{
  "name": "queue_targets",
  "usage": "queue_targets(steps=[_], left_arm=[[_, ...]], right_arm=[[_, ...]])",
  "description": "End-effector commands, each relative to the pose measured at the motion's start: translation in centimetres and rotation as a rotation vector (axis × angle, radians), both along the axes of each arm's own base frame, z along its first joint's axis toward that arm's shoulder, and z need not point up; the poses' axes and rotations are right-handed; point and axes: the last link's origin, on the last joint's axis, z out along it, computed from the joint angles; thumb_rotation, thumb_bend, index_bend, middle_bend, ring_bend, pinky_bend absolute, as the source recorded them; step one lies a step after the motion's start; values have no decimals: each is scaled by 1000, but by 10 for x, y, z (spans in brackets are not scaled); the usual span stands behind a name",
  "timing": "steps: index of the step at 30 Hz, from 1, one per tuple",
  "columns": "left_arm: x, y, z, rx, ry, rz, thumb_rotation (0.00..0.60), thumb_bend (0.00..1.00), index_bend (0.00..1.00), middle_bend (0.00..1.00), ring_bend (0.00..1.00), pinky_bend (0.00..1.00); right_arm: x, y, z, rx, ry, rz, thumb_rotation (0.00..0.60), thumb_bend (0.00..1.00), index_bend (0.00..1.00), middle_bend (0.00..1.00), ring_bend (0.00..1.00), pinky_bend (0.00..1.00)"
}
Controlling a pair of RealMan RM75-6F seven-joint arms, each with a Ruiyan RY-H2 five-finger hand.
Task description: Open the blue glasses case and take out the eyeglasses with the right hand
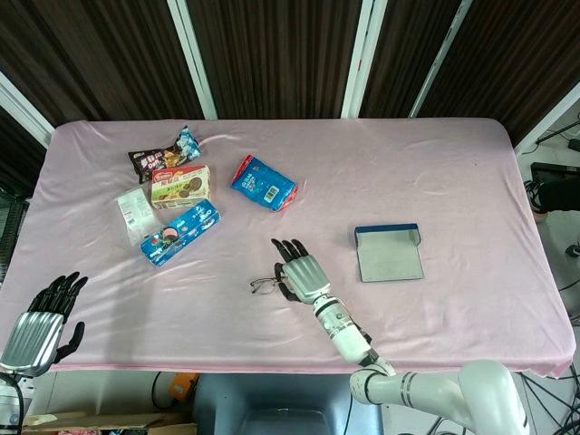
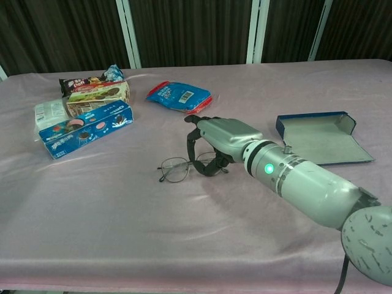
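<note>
The blue glasses case [image 1: 390,254] [image 2: 321,138] lies open and flat on the pink cloth, right of centre, its grey lining up and nothing in it. My right hand [image 1: 303,273] [image 2: 215,142] is well left of the case, near the middle of the table, and holds the thin-framed eyeglasses [image 1: 265,285] [image 2: 177,168], which stick out to its left just over the cloth. My left hand [image 1: 41,324] hangs off the table's front left corner with its fingers apart and nothing in them.
Snack packs lie at the back left: a blue cookie box [image 1: 179,232], a beige biscuit box [image 1: 180,186], a dark wrapper [image 1: 163,156], a white pack [image 1: 134,214] and a blue-red bag [image 1: 264,182]. The table's front edge runs well in front of my right hand.
</note>
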Motion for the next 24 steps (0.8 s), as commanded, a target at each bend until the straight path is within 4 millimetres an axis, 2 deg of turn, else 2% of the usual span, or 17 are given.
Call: queue_targets(steps=[1, 3, 6, 10, 13, 17, 20, 24], left_arm=[[0, 0, -1, -3, 3, 0, 600, 483, 0, 28, 33, 174], [1, -1, -2, -7, 4, -2, 600, 482, 0, 28, 33, 174], [1, -1, -2, -6, 6, -3, 600, 483, 0, 28, 33, 174], [1, -2, 1, 9, -1, -2, 600, 482, 0, 28, 33, 174], [0, -4, 5, 23, -8, 0, 600, 483, 0, 28, 33, 174], [-1, -3, 7, 34, -11, 4, 600, 483, 0, 28, 33, 170], [1, -2, 5, 35, -18, -10, 600, 482, 0, 29, 32, 166], [7, -4, 2, 48, -27, -74, 600, 468, 0, 33, 32, 155]], right_arm=[[0, 0, 0, 7, 15, -5, 600, 595, 333, 45, 0, 0], [-1, 0, 5, 0, 24, -1, 600, 595, 264, 32, 0, 0], [-3, 4, 18, -7, 14, 2, 600, 590, 213, 13, 0, 0], [-19, 21, 58, -54, 25, 42, 600, 566, 175, 0, 0, 0], [-52, 45, 103, -86, 142, 54, 600, 515, 114, 0, 0, 0], [-103, 92, 172, -162, 305, -2, 600, 479, 69, 0, 0, 0], [-144, 126, 210, -232, 318, -82, 600, 467, 61, 0, 0, 0], [-204, 167, 244, -366, 277, -228, 600, 377, 66, 0, 0, 0]])
